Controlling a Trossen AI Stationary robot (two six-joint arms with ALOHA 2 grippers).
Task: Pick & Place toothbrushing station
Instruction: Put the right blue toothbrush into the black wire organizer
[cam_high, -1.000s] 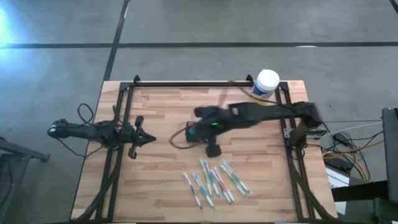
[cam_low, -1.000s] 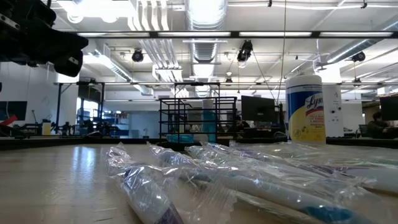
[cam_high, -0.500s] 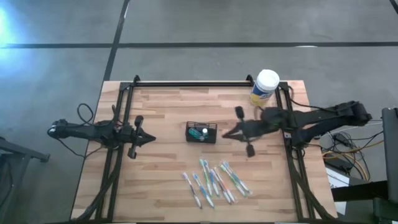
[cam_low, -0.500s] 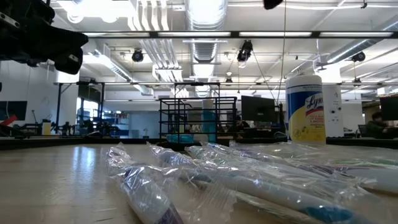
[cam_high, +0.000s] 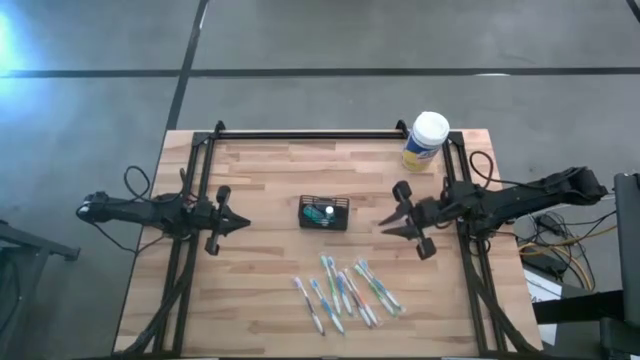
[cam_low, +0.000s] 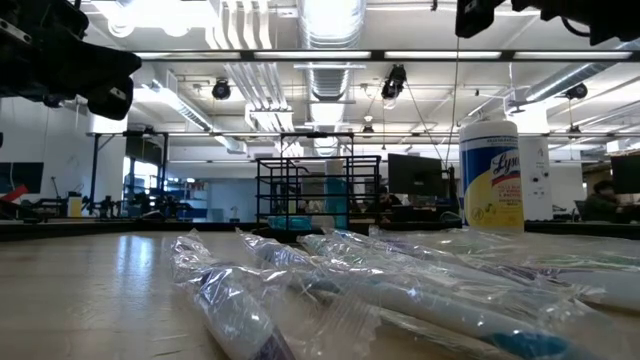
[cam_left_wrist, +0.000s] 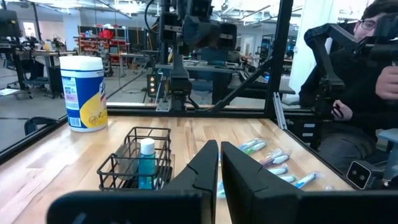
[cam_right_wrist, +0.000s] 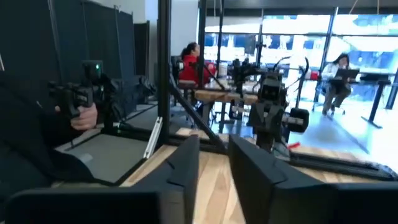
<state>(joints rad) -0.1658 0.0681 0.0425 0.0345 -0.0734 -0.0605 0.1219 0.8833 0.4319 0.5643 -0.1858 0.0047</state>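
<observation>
Sitting mid-desk, one toothbrushing station (cam_high: 324, 213), roughly seven wrapped toothbrushes (cam_high: 345, 291) by the near edge, one wipes canister (cam_high: 426, 139) at the far-right corner, right gripper (cam_high: 405, 219) fingers spread, left gripper (cam_high: 228, 221) fingers together, both empty

Person (cam_left_wrist: 364, 93) cut by edge; canister (cam_low: 491, 172) label half-hidden.

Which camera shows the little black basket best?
The left wrist view: the black wire basket is near, showing its mesh walls and a small bottle inside. The high view shows it small, mid-table. The low view shows it behind wrapped toothbrushes. The right wrist view misses it.
</observation>
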